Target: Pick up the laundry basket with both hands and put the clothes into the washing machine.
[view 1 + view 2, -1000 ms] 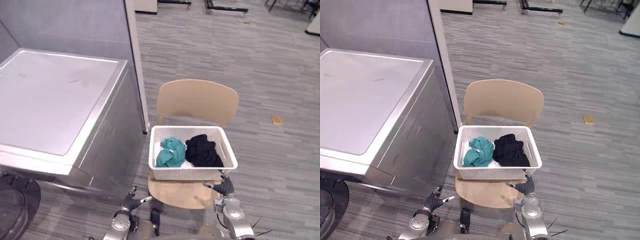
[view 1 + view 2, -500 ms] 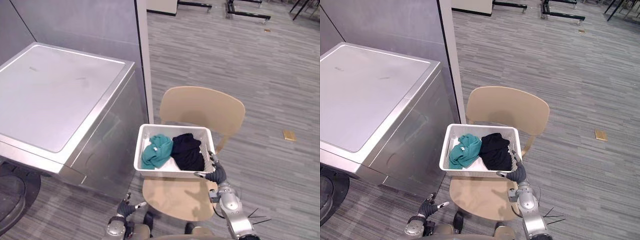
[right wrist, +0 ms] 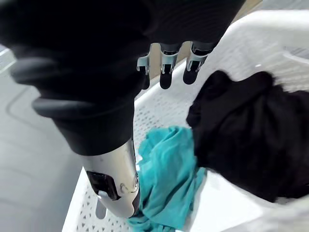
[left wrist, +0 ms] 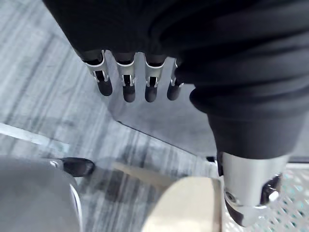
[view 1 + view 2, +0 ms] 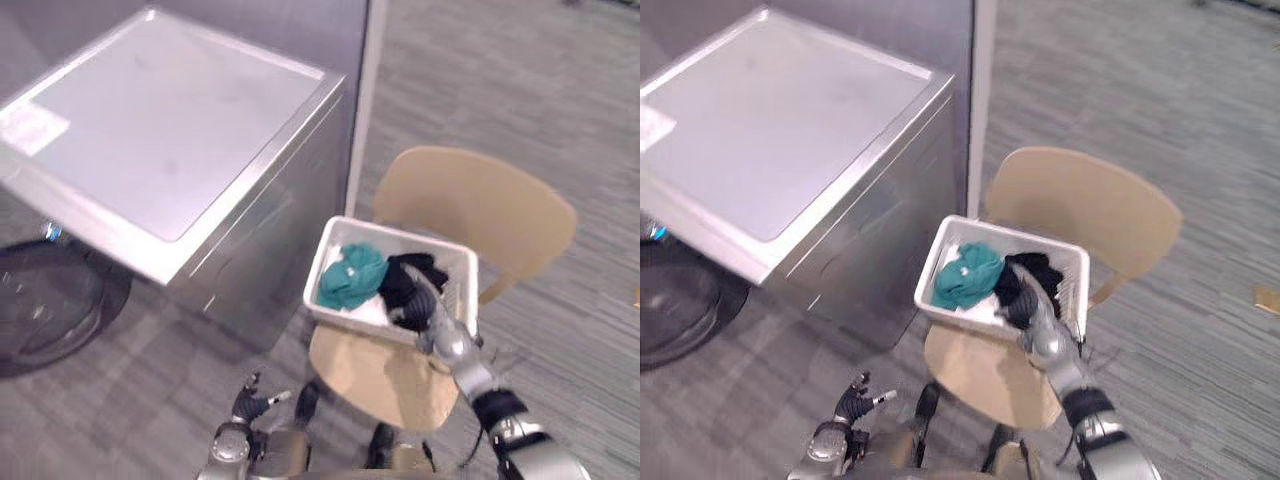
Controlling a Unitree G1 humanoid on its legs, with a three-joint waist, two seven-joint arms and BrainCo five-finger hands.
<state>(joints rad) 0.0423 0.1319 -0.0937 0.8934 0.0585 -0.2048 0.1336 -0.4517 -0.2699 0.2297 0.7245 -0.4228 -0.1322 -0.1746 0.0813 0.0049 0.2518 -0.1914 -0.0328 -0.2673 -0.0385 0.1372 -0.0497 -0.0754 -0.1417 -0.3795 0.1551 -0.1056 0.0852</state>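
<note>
A white laundry basket (image 5: 320, 262) sits on a tan chair (image 5: 480, 200) beside the washing machine (image 5: 170, 130), whose front door is open. Inside lie a teal cloth (image 5: 352, 275) and a black cloth (image 5: 400, 283). My right hand (image 5: 443, 335) reaches over the basket's near right rim, its fingers (image 3: 165, 70) straight and open above the black cloth (image 3: 246, 130) and teal cloth (image 3: 166, 174), holding nothing. My left hand (image 5: 245, 392) hangs low near the floor in front of the chair, fingers (image 4: 128, 84) straight and apart from the basket.
The machine's steel side (image 5: 260, 250) stands close to the basket's left. The machine's dark round door stands open at the left. Grey carpet (image 5: 560, 120) stretches behind and to the right of the chair.
The camera has swung, shifting the whole scene. My right hand has moved from the basket's near right rim to over the clothes inside. The left hand stays low.
</note>
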